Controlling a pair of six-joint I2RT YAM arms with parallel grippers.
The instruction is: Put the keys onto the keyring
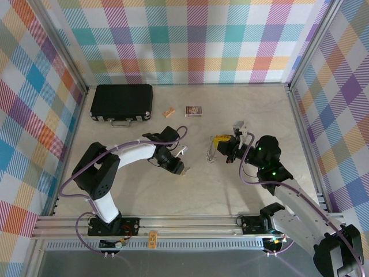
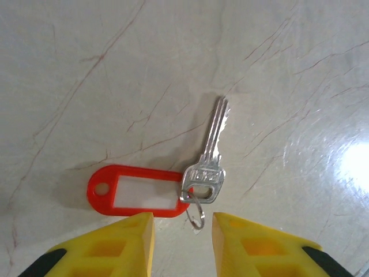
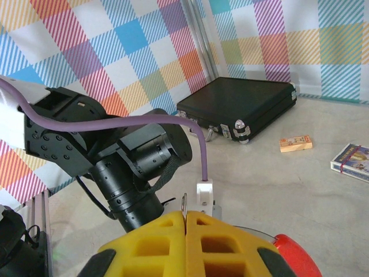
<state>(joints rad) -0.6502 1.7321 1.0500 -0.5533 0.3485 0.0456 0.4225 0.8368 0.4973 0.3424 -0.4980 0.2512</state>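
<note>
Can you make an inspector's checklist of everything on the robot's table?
Surface: pale marbled table, thin brown veins.
Job's things: key lies flat beside a red tag, just ahead of the left gripper; keyring is pinched in the right gripper.
Clutter: black case, tan block and printed card pack along the far side.
Grippers: left gripper open, holding nothing; right gripper shut on the keyring.
Cables: a purple cable runs along the left arm, and another along the right.
Surroundings: checked colourful walls, metal frame rail.
</note>
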